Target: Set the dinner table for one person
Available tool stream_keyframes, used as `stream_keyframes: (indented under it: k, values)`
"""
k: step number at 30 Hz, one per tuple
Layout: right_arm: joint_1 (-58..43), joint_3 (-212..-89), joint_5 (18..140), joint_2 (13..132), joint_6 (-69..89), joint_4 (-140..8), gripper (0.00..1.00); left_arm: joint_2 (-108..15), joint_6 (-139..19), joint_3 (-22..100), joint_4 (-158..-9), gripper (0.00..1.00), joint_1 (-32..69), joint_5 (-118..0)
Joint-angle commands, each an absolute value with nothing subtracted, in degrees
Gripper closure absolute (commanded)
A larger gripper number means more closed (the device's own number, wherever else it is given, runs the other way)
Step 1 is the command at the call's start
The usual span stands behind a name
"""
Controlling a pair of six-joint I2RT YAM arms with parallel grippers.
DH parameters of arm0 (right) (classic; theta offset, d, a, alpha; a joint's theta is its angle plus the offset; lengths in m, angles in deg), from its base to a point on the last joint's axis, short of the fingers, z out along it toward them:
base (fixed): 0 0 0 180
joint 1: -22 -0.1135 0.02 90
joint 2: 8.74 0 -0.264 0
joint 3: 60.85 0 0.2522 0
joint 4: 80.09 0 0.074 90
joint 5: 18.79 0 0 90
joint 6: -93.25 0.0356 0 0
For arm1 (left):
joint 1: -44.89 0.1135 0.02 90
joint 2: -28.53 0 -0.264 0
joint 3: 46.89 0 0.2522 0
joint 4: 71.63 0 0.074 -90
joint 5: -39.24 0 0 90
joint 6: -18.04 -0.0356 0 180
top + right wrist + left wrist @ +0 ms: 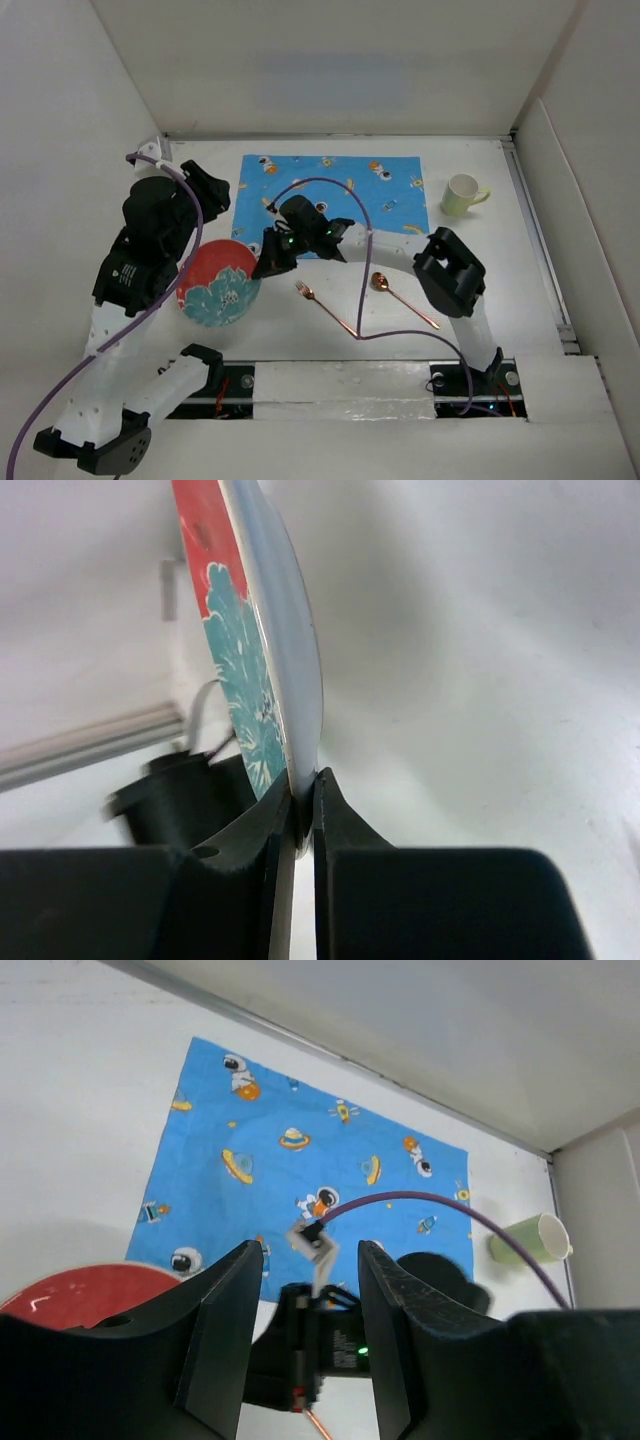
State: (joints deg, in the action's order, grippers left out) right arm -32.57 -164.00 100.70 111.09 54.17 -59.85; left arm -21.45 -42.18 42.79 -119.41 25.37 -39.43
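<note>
Top external: I see the right gripper (pixel 268 262) pinching the rim of the red plate (pixel 218 283). The plate is just off the near-left corner of the blue placemat (pixel 340 190), and the white dinner table (pixel 500 290) spreads under everything. Left wrist: my left gripper (pixel 312 1300) stands open with nothing between its fingers, the plate at lower left. Right wrist: both fingers (pixel 345 815) clamp the plate's edge.

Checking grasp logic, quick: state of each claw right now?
Left claw: open, holding nothing.
Right claw: closed on the rim of the round red ceramic plate with teal flower pattern.
</note>
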Motion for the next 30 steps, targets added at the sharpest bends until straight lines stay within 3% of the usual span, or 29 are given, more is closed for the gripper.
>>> stream_keyframes:
  k: [1, 8, 11, 12, 14, 19, 24, 30]
  values:
    - [-23.4, -165.5, 108.6, 101.3, 55.8, -73.5, 1.0, -23.2, -44.2, 44.1, -115.7, 0.6, 25.0, -38.5]
    - [-10.0, -162.3, 107.7, 99.1, 53.9, -71.1, 1.0, -26.0, -44.6, 39.9, -112.1, 0.65, 25.0, -41.1]
    - [-5.0, -161.0, 106.5, 99.1, 53.8, -70.7, 1.0, -29.6, -46.4, 39.8, -111.9, 0.77, 25.0, -43.5]
    - [-3.9, -160.4, 106.5, 99.4, 54.0, -71.4, 1.0, -31.7, -46.7, 40.1, -111.7, 0.9, 25.0, -44.0]
    - [-1.0, -160.2, 106.4, 100.3, 54.8, -71.5, 1.0, -33.3, -47.4, 40.2, -111.1, 1.0, 25.0, -45.7]
    - [2.3, -161.3, 106.3, 102.4, 55.5, -69.8, 1.0, -37.7, -47.8, 40.7, -108.4, 1.0, 25.0, -48.3]
    - [2.8, -159.9, 105.1, 103.8, 55.5, -68.4, 1.0, -39.8, -48.4, 40.4, -107.4, 0.89, 25.0, -50.0]
    - [4.0, -155.2, 104.1, 104.9, 57.8, -71.2, 1.0, -40.8, -48.5, 38.6, -106.7, 0.86, 25.0, -52.1]
